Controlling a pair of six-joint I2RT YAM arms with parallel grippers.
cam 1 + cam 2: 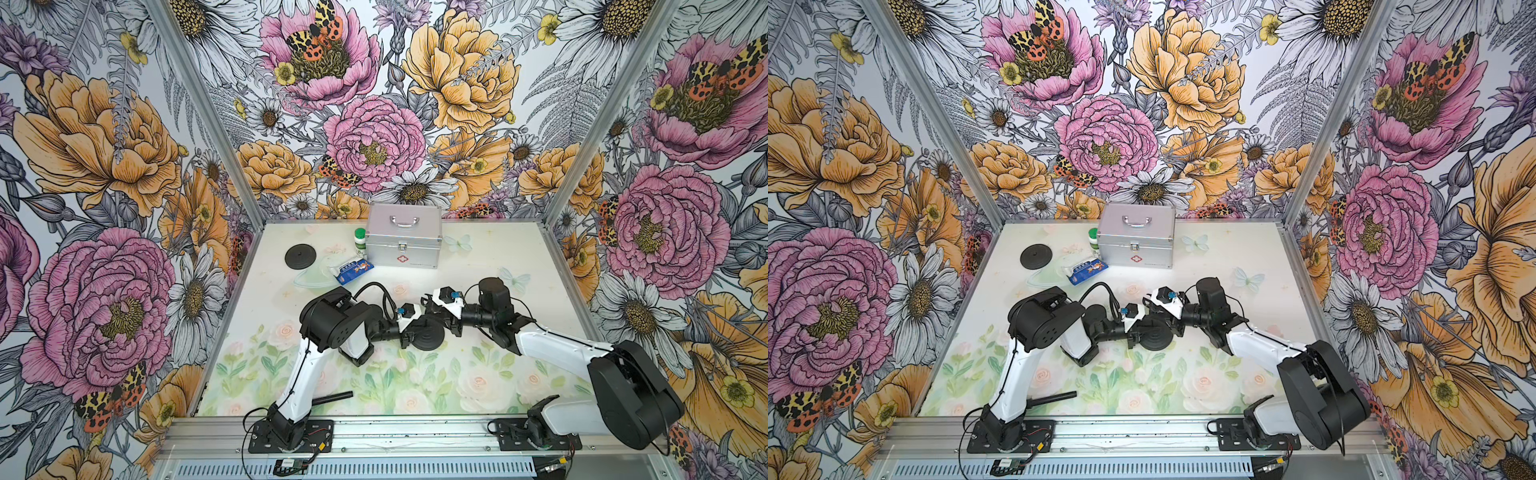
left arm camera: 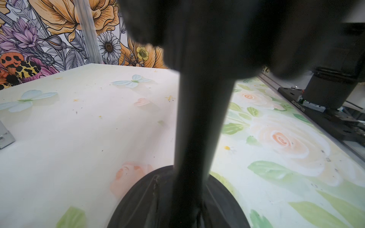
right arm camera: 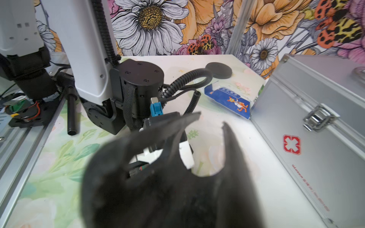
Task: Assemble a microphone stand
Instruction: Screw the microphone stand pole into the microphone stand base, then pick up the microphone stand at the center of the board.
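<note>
Jaws: left gripper (image 1: 412, 332) clamped on the pole (image 2: 199, 128) mid-table. Right gripper (image 3: 212, 119) is closed around the upper part of the pole.
Near edge: spare rod (image 1: 332, 397) lying flat beside the left arm's mount.
Mid-table: pole upright on its base (image 2: 158, 197), base flat on the table (image 1: 478, 266). Right gripper is at the pole, above the left gripper.
Further back: packet (image 1: 353, 270), then spare base (image 1: 300, 256) alone at far left, well apart from both grippers. Bottle (image 1: 360, 241) is just beside the case (image 1: 403, 239).
Case lid down, latch shut, contents hidden.
Count: two bases, two rods counting the pole, one each of case, bottle and packet.
</note>
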